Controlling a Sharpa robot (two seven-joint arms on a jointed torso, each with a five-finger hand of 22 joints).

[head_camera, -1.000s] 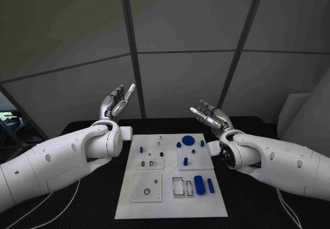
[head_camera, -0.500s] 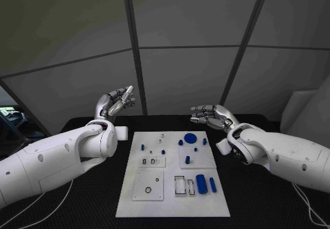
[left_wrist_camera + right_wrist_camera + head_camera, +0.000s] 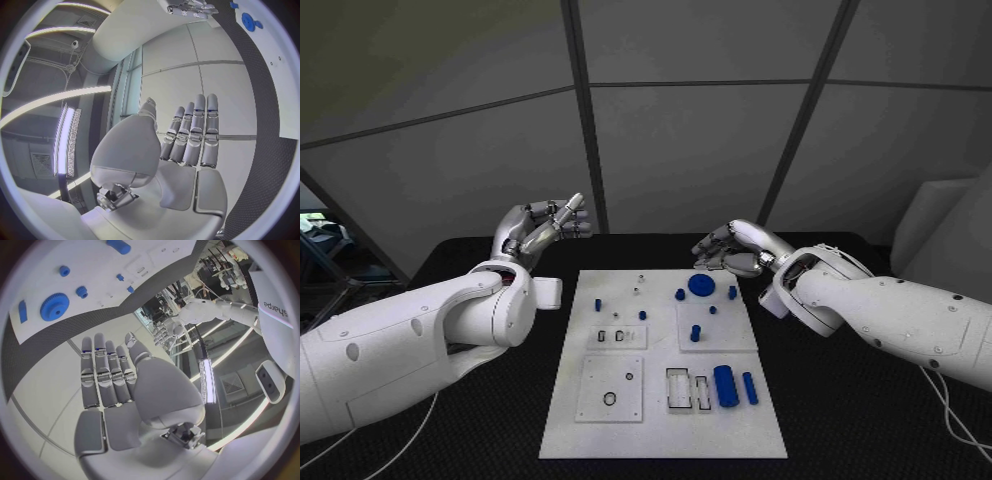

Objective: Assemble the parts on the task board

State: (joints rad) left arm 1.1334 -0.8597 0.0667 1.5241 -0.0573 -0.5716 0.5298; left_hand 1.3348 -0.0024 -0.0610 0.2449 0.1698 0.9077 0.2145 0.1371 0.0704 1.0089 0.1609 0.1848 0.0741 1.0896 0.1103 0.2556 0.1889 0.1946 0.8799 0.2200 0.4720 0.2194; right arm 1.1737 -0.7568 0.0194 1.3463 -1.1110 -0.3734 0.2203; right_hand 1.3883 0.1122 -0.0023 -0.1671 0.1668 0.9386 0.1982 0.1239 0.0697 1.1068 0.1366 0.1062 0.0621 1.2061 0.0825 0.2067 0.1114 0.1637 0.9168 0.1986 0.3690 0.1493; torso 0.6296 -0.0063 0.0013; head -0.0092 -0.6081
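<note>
1. Task board [image 3: 661, 420] lies flat mid-table, between both arms.
2. Left hand [image 3: 541, 229]: raised past the board's far-left corner, fingers extended, empty.
3. Right hand [image 3: 733, 248]: above the far-right edge, fingers straight, empty.
4. Blue gear [image 3: 701, 286]: on the board, just beside the right hand.

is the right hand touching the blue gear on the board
Apart. The right wrist view shows the right hand with fingers extended and empty, black table between them and the blue gear on the task board.
</note>
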